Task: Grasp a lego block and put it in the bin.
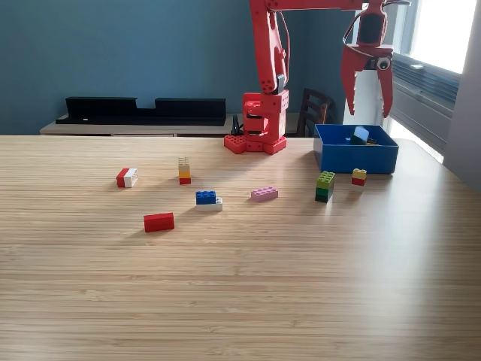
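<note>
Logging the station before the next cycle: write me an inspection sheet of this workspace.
Surface: light wood-grain table, bare in front.
Job's things: open rectangular blue plastic bin at the exterior view's right, a blue block tilted inside; seven lego stacks loose, including a flat red brick, a pink brick and a green stack.
Clutter: nothing seen.
Grippers: red pincer open, empty, above the bin.
Cables: thin wires along the red arm.
Surroundings: blue wall, long black tray, window at right.
</note>
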{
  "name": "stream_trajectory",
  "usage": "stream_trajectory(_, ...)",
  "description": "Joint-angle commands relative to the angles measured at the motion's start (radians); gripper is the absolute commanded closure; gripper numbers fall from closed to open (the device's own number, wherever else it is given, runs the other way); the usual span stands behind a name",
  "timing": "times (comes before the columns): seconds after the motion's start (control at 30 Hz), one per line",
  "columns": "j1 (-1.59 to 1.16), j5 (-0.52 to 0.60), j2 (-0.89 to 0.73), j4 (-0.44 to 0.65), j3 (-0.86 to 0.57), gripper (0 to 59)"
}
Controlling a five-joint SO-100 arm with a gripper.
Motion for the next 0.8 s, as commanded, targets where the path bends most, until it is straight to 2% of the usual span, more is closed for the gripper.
stream_trajectory(0.03,-0.009,0.005,0.072,0.015,-0.037,15.2)
stream_trajectory(0.2,0.054,0.057,0.072,0.015,-0.114,23.7)
stream_trajectory(0.4,0.308,0.152,0.072,0.012,-0.233,48.7)
stream_trajectory(0.43,0.353,0.158,0.072,0.012,-0.244,50.3)
stream_trajectory(0.8,0.627,0.149,0.074,0.014,-0.253,51.7)
